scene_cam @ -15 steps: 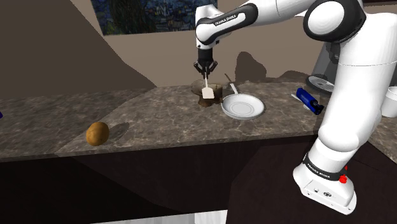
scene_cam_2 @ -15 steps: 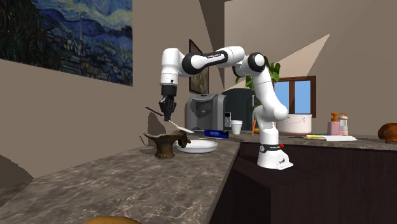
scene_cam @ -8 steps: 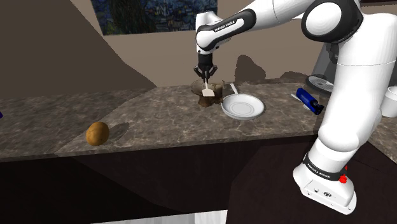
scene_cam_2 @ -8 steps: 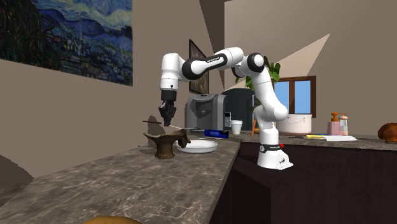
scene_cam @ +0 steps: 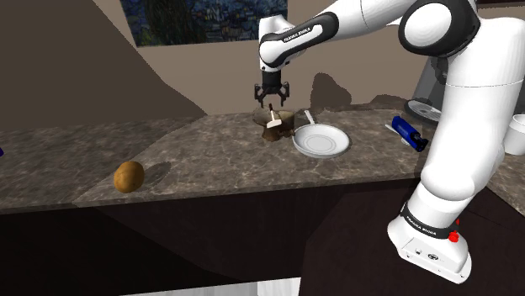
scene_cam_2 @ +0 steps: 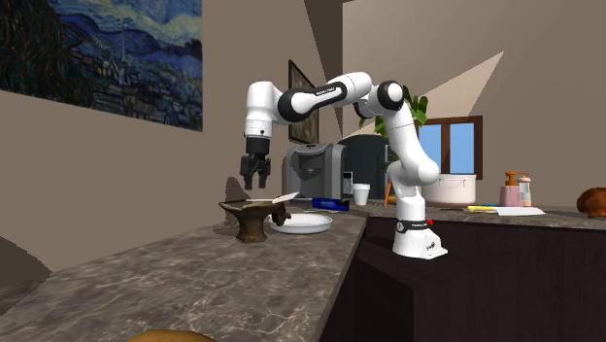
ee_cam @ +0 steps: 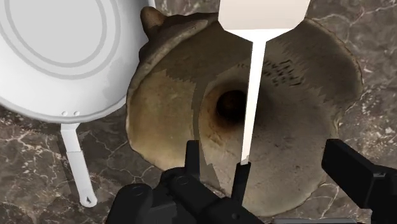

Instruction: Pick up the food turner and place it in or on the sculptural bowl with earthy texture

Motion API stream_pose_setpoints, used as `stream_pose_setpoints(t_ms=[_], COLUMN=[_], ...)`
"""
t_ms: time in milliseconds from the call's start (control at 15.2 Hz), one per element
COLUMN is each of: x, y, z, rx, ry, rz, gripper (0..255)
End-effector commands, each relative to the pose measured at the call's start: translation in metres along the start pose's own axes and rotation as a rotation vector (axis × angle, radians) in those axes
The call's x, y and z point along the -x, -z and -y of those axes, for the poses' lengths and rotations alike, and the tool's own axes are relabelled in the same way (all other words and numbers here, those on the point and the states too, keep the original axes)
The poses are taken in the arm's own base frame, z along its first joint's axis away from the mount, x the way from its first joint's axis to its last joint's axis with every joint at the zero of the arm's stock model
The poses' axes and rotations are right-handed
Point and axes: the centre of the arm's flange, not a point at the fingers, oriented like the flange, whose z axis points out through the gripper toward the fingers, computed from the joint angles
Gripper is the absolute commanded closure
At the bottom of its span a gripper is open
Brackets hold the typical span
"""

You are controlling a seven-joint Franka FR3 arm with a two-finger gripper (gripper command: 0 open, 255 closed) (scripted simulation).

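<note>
The food turner (ee_cam: 254, 83) has a black handle, a thin white shaft and a pale flat blade. It lies across the brown, rough, flared bowl (ee_cam: 165, 108), with the blade over one rim. My gripper (ee_cam: 273, 168) hovers just above the bowl, open; the handle's end lies between the fingers, touching neither. In the shoulder view the gripper (scene_cam: 271, 94) hangs over the bowl (scene_cam: 278, 128), where the turner (scene_cam: 273, 123) rests. In the second exterior view the turner's blade (scene_cam_2: 283, 199) sticks out past the bowl (scene_cam_2: 248, 218) under the gripper (scene_cam_2: 254, 178).
A white pan (scene_cam: 320, 140) with a thin handle sits beside the bowl on the dark stone counter (scene_cam: 219, 164). A brown round object (scene_cam: 129, 177) lies far toward the shoulder view's left. A blue object (scene_cam: 405, 132) and a coffee machine (scene_cam_2: 316, 175) stand nearer the stand.
The gripper lowered the turner onto the bowl, then opened and let it go. The turner now rests on the bowl, and the hand has not risen yet.
</note>
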Motion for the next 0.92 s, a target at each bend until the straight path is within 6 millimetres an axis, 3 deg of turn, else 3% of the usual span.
stream_pose_setpoints(t_ms=[0,66,330,858], x=[0.0,0.0,0.0,0.0], y=[0.0,0.0,0.05,0.05], z=[0.0,0.0,0.0,0.0], rx=[0.0,0.0,0.0,0.0], ry=[0.0,0.0,0.0,0.0], rz=[0.0,0.0,0.0,0.0], gripper=[0,0,0,0])
